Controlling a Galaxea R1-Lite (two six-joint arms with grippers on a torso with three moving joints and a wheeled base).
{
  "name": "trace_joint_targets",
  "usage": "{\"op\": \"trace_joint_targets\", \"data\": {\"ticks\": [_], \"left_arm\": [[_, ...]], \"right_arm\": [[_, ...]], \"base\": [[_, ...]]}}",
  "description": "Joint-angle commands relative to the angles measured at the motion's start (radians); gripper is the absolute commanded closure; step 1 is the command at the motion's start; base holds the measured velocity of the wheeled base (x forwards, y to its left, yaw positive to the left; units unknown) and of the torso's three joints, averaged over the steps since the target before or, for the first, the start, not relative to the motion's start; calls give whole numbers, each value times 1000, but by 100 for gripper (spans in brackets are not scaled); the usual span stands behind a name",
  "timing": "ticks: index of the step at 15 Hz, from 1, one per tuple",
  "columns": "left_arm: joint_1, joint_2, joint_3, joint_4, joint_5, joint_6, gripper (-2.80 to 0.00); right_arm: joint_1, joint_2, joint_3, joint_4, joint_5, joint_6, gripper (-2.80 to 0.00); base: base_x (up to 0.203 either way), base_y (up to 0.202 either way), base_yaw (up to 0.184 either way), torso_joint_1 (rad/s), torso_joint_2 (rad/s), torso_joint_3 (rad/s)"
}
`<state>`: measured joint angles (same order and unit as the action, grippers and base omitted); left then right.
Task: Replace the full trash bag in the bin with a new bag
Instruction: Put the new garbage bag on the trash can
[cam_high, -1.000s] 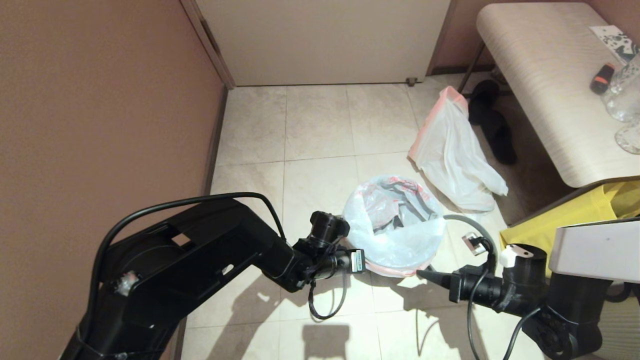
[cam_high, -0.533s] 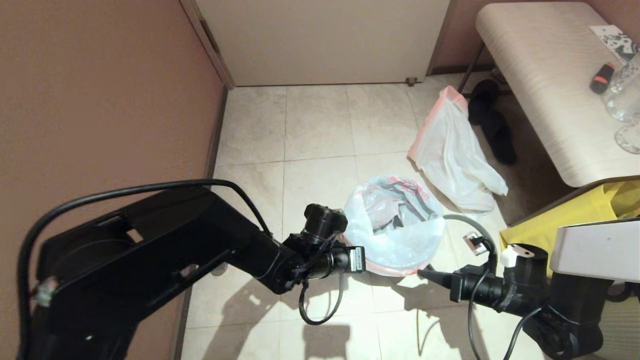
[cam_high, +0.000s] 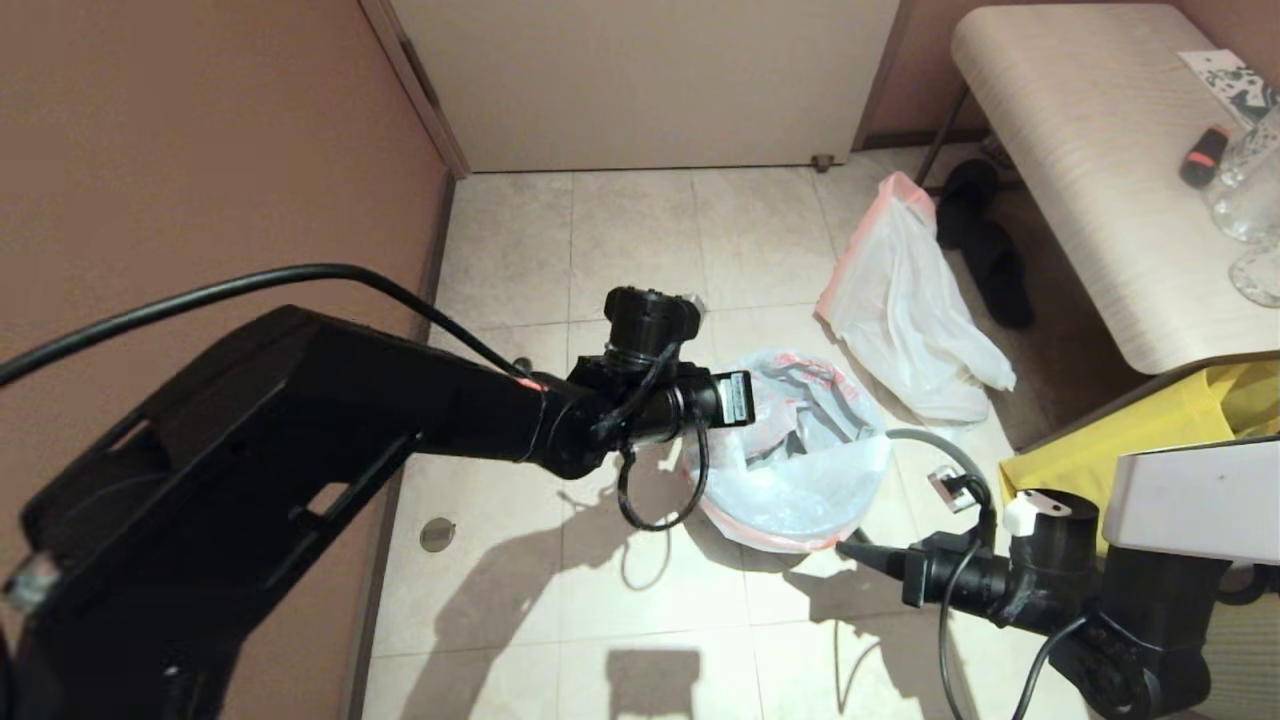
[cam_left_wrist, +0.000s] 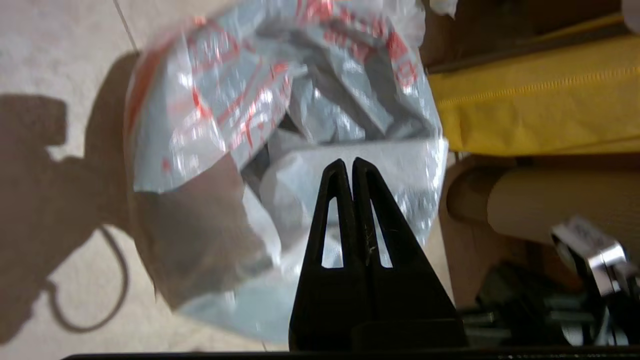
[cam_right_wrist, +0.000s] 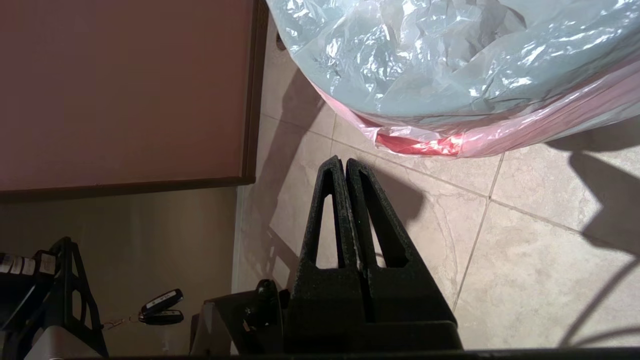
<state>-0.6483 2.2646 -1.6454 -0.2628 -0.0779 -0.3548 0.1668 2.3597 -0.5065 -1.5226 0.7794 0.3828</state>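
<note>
New bag (cam_high: 790, 450) with red characters lines the bin, its rim folded over the outside. Thin, crinkly, slippery film; likely tears if pulled hard, best pinched at the folded rim. Full trash bag (cam_high: 905, 320) lies slack on the floor by the bench (cam_high: 1090, 180). Left claw (cam_left_wrist: 348, 165) hangs clenched, empty, above the bin's mouth. Right claw (cam_right_wrist: 341, 165) clenched, empty, low beside the bin.

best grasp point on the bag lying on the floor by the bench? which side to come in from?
Probably the pink-red rim of the full trash bag, near its far end towards the bench. There the edge looks bunched and slightly raised, while the rest lies flat on the tiles. Come from above on the open-floor side; the black slippers and bench crowd the other. Both the left gripper and right gripper are shut, so open first.
</note>
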Motion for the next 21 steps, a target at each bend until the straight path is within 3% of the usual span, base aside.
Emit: {"op": "trace_joint_targets", "data": {"ticks": [1,3,5,9,10,13,15,21], "left_arm": [[11,156,-205,69,-5,14,0],[17,242,-346,133,-75,85,0],[24,328,-348,194,-133,147,0],[49,431,-340,223,-144,171,0],[57,454,-337,229,-131,184,0],[67,431,-295,276,0,197,0],[59,388,-266,337,11,188,0],[82,252,-151,357,53,192,0]], "right_arm": [[0,-4,8,-47,5,1,0],[-20,-11,11,-47,5,1,0],[-26,-19,22,-47,6,2,0],[-24,-19,22,-47,15,1,0],[-24,-19,21,-47,15,1,0],[-24,-19,20,-47,15,1,0],[-29,-20,20,-47,15,2,0],[-40,-23,15,-47,24,4,0]], "base": [[0,0,0,0,0,0],[0,0,0,0,0,0],[0,0,0,0,0,0],[0,0,0,0,0,0],[0,0,0,0,0,0],[0,0,0,0,0,0],[0,0,0,0,0,0],[0,0,0,0,0,0]]}}
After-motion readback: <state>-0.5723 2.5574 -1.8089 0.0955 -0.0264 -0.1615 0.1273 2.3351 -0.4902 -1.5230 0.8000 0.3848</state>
